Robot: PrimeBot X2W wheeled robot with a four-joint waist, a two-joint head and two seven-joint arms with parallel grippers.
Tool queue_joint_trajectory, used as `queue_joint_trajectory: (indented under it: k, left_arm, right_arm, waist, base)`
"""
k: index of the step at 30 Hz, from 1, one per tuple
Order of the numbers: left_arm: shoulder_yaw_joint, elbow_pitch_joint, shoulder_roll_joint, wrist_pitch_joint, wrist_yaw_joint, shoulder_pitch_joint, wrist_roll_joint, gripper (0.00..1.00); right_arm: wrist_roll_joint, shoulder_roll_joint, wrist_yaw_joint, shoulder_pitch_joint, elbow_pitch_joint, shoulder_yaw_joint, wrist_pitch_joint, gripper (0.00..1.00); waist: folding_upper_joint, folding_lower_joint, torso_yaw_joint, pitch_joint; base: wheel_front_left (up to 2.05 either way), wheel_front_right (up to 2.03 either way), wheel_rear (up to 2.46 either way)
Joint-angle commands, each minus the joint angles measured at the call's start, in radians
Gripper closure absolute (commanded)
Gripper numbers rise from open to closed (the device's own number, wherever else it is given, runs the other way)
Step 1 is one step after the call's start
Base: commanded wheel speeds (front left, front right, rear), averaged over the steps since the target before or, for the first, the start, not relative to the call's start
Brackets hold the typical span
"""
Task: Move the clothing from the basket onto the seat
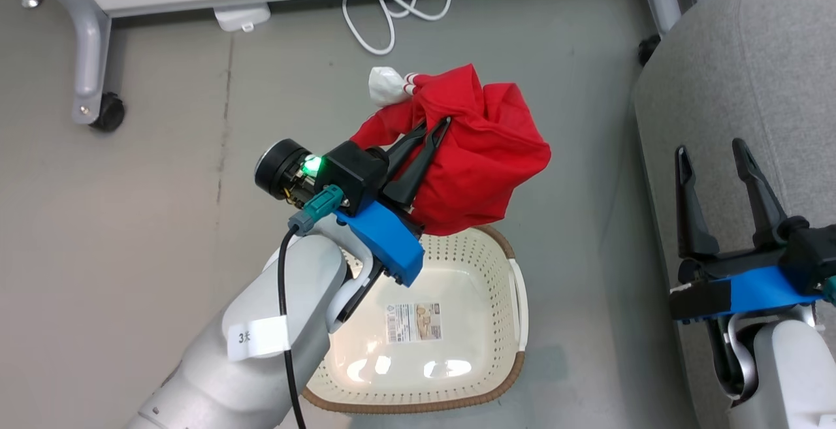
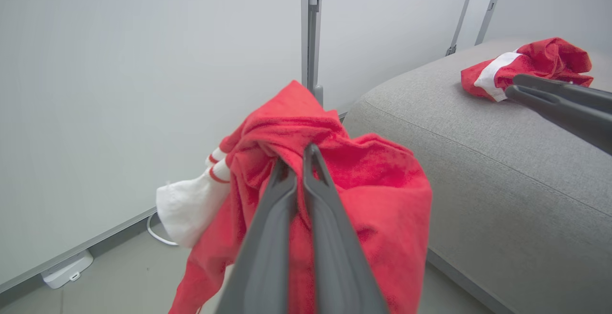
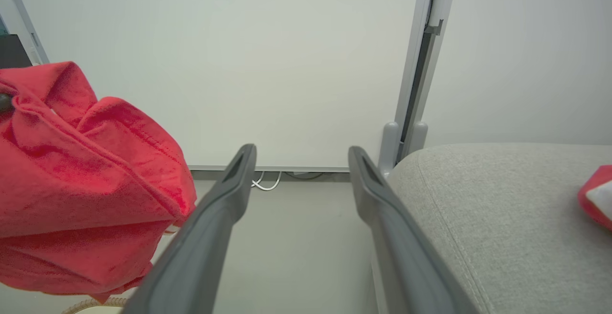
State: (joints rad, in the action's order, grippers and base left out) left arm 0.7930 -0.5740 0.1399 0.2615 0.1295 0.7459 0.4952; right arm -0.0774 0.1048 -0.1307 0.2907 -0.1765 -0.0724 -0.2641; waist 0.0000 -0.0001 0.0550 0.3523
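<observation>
**Figure: the second garment in transit, basket to seat.** The left claw (image 1: pixel 435 123) is closed on a bunched fold of the red garment (image 1: pixel 483 148). The garment hangs off the floor over the far rim of the basket (image 1: pixel 486 256), at 12 o'clock from the basket's middle in the head view. Its white cuff (image 1: pixel 388 86), trimmed with thin red stripes, juts out at 10 o'clock of the bundle. From above it cannot be told whether the lowest fold brushes the rim. The label sticker (image 1: pixel 413 322) on the basket's bottom lies uncovered.

The seat (image 1: pixel 738 76) stands at 3 o'clock of the basket. In the left wrist view, the other garment (image 2: pixel 540 63) lies crumpled on its cushion. The right claw (image 1: pixel 710 149) hovers over the seat's near edge with its fingers spread wide, holding nothing.

**Step in hand:** this appears to be the carry of the last piece. It is out of the basket but not yet over the seat.

**Next move:** swing the left arm toward 3 o'clock. Keep it high enough that the trailing cloth clears the seat's rounded edge. Bring the bundle to the right claw, and let go only once that claw has closed on it.
</observation>
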Motion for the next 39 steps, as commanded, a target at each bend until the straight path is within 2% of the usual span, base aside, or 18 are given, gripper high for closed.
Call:
queue_joint_trajectory:
  k: [1,15,28,32,39]
  left_arm:
    - [-0.020,0.020,-0.004,0.005,0.001,-0.005,-0.019,1.00]
    - [-0.072,0.110,-0.014,0.005,0.001,0.026,-0.092,1.00]
    - [-0.077,0.133,-0.001,0.005,0.001,0.021,-0.096,1.00]
    - [-0.078,0.129,0.001,0.005,0.001,0.016,-0.096,1.00]
    - [-0.081,0.126,-0.001,0.005,0.001,0.011,-0.101,1.00]
  right_arm:
    - [-0.003,0.000,0.000,-0.022,-0.005,-0.002,-0.001,0.00]
    - [-0.015,-0.020,0.000,-0.075,-0.027,-0.005,-0.001,0.00]
    - [-0.014,-0.031,0.000,-0.094,-0.025,-0.002,-0.001,0.00]
    - [-0.004,-0.003,0.000,-0.073,-0.013,0.036,-0.001,0.00]
    - [0.006,0.087,0.000,-0.022,0.003,0.183,-0.001,0.00]
  waist:
    - [0.0000,0.0001,0.007,-0.035]
    - [0.0000,0.0001,0.022,-0.141]
    - [0.0000,0.0001,0.023,-0.176]
    - [0.0000,0.0001,0.021,-0.177]
    - [0.0000,0.0001,0.018,-0.174]
  base:
    - [0.00,0.00,0.00]
    - [0.00,0.00,0.00]
    - [0.00,0.00,0.00]
    - [0.00,0.00,0.00]
    - [0.00,0.00,0.00]
